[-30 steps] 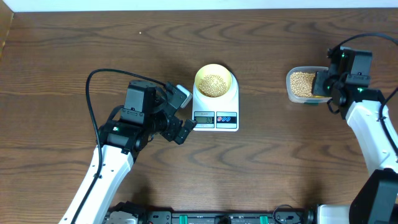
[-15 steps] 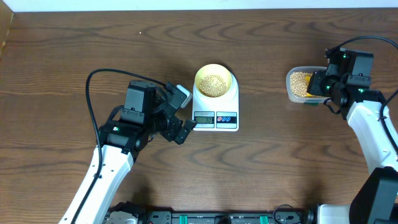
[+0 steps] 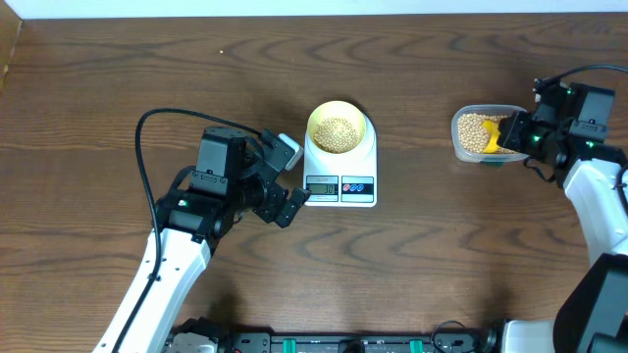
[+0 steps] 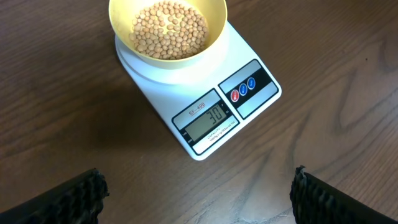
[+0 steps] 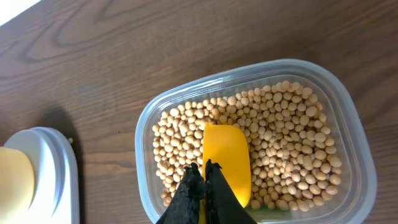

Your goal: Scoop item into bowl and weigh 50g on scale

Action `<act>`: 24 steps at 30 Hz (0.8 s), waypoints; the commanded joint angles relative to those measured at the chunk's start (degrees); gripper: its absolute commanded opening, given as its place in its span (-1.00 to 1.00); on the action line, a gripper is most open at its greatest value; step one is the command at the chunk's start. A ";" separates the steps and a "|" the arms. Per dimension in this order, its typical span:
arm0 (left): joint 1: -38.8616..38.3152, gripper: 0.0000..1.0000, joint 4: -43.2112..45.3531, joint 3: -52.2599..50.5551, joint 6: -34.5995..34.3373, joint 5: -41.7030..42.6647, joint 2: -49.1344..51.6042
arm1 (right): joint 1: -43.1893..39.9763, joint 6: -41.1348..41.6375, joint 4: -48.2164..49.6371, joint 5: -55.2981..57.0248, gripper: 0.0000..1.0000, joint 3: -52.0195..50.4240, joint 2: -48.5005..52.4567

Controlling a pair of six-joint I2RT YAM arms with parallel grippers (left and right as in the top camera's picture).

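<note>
changed: your right tool (image 5: 204, 177) has slid back toward the right edge since a second ago. The yellow scoop (image 5: 227, 158) now shows over the beans in the tub (image 5: 292, 140). Left arm has not moved.
meaning: judged as a refill dip, scoop not yet lifted. Another load is needed.
right tool: closed tight on the scoop's handle.
left tool (image 4: 199, 200): spread wide, holding nothing, parked just beside the display side of the scale (image 4: 155, 81).
bowl (image 4: 219, 18): sits on the scale, part filled with beans (image 4: 168, 28).
display (image 4: 206, 117): reads 30, so you're short of 50.
tub (image 5: 351, 134): clear, right of the scale, well apart from it, still well stocked.
edges: tub rim wraps the scoop on all sides, so lift clear of the wall before you travel.
open room: bare surface (image 3: 412, 275) between tub and scale, so the path to the bowl is free. The left tool crowds the scale's left front, so come in from the right.
</note>
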 commanded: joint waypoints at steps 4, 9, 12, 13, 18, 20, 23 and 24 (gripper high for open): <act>0.24 0.93 0.09 -0.07 -0.33 -0.50 0.11 | -3.67 3.91 1.14 -9.53 -0.98 -0.52 4.20; 0.24 0.94 0.09 -0.07 -0.33 -0.50 0.11 | -6.29 5.46 1.73 -14.88 -0.98 -0.52 6.25; 0.24 0.93 0.09 -0.07 -0.33 -0.50 0.11 | -7.98 5.90 1.68 -17.44 -0.98 -0.52 6.25; 0.24 0.93 0.09 -0.07 -0.33 -0.50 0.11 | -8.55 5.90 1.73 -18.53 -0.98 -0.52 6.25; 0.24 0.93 0.09 -0.07 -0.33 -0.50 0.11 | -11.91 6.40 2.27 -25.44 -0.98 -0.52 6.25; 0.24 0.93 0.09 -0.07 -0.33 -0.50 0.11 | -12.96 6.75 2.29 -27.06 -0.98 -0.52 6.25; 0.24 0.93 0.09 -0.07 -0.33 -0.50 0.11 | -14.43 7.17 2.27 -28.15 -0.98 -0.52 6.25; 0.24 0.94 0.09 -0.07 -0.33 -0.50 0.11 | -14.78 7.17 2.27 -28.59 -0.98 -0.52 6.25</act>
